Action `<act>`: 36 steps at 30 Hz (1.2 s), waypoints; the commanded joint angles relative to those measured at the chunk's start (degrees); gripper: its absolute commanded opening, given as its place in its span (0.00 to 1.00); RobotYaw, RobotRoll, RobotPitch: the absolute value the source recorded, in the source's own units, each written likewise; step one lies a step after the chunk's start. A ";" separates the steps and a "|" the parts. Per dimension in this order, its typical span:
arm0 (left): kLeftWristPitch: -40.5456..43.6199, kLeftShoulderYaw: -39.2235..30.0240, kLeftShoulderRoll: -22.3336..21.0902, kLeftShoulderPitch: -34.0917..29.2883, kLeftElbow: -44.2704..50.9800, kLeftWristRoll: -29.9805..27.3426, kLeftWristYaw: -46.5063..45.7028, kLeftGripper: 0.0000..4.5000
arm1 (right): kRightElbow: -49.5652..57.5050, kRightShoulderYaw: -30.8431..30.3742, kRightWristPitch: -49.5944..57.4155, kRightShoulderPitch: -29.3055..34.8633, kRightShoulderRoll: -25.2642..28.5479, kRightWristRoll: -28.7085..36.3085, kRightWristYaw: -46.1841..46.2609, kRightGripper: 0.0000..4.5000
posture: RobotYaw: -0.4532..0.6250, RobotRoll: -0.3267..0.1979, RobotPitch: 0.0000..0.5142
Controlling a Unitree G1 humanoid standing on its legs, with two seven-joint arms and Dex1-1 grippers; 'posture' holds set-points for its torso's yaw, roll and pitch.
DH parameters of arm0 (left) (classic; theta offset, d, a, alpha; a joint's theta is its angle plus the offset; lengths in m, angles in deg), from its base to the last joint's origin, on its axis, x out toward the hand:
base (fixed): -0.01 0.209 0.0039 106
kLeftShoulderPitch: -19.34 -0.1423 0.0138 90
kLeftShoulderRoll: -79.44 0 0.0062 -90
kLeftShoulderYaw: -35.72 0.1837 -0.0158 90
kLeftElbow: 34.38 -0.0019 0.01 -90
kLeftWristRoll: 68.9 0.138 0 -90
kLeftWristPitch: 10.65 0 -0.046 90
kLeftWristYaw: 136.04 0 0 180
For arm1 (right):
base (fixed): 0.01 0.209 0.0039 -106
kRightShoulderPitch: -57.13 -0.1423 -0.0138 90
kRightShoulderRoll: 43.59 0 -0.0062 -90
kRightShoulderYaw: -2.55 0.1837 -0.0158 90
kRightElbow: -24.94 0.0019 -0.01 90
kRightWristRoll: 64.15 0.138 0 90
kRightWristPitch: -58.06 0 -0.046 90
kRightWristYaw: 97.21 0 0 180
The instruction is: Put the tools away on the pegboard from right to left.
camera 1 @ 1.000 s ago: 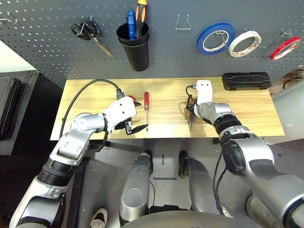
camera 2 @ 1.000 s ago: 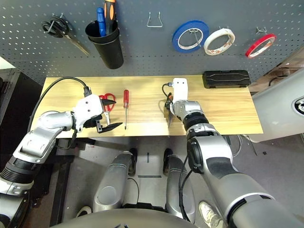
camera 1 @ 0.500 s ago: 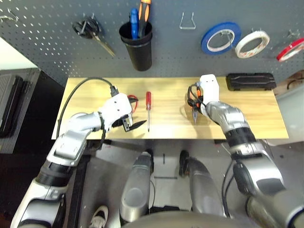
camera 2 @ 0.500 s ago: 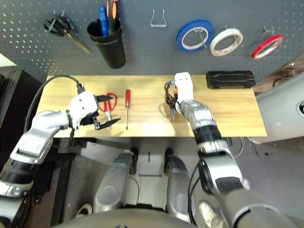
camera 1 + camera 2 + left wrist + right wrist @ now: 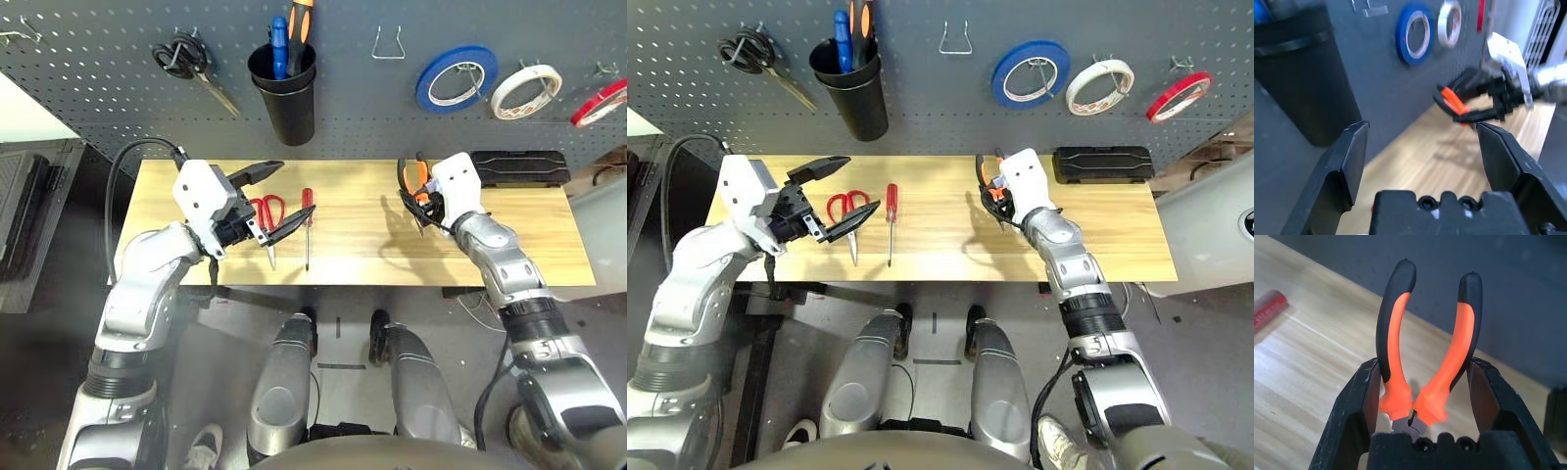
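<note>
We see the orange-and-black-handled pliers point(image 5: 1425, 357) clamped in the right gripper point(image 5: 423, 201), lifted off the wooden table point(image 5: 549, 245) near its far edge, right of centre. In the right wrist view the two black fingers press on the handles from outside, handles pointing away from the wrist; the metal nose is mostly hidden inside the gripper, so we cannot make out its tip.

On the table left of centre lie the slim red-handled screwdriver point(image 5: 306, 225) and, just left of it, the red-handled scissors point(image 5: 266, 217), whose handles are partly covered by the left gripper point(image 5: 279, 196). That gripper hovers above them with its jaws spread wide and nothing between them.

On the dark grey pegboard point(image 5: 98, 78) behind the table the cream tape roll point(image 5: 526, 90) hangs at the right, between a blue tape roll point(image 5: 456, 78) and a red tape roll point(image 5: 598, 101) that is cut off by the picture's edge. An empty wire hook point(image 5: 389, 44) sits left of the blue roll. Further left stand a black cup point(image 5: 285, 98) holding tools whose tops are cropped, and black-handled scissors point(image 5: 186, 64). A black case point(image 5: 517, 166) lies at the table's far right.
</note>
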 commanded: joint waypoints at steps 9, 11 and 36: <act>0.92 -1.23 1.58 2.45 4.84 -3.88 -4.31 1.00 | 0.39 2.61 -11.31 2.26 1.54 1.11 -2.22 0.65 | 0.75 0.62 0.52; 0.97 -1.08 1.49 2.73 4.93 -4.07 -4.53 1.00 | 1.29 2.87 -11.87 2.28 1.34 1.32 -2.00 0.65 | 0.75 0.62 0.51; 0.62 -1.14 2.42 6.66 2.88 -6.81 -5.39 1.00 | 12.79 5.20 -16.75 -8.54 -2.45 1.33 5.31 0.65 | 0.70 0.62 0.51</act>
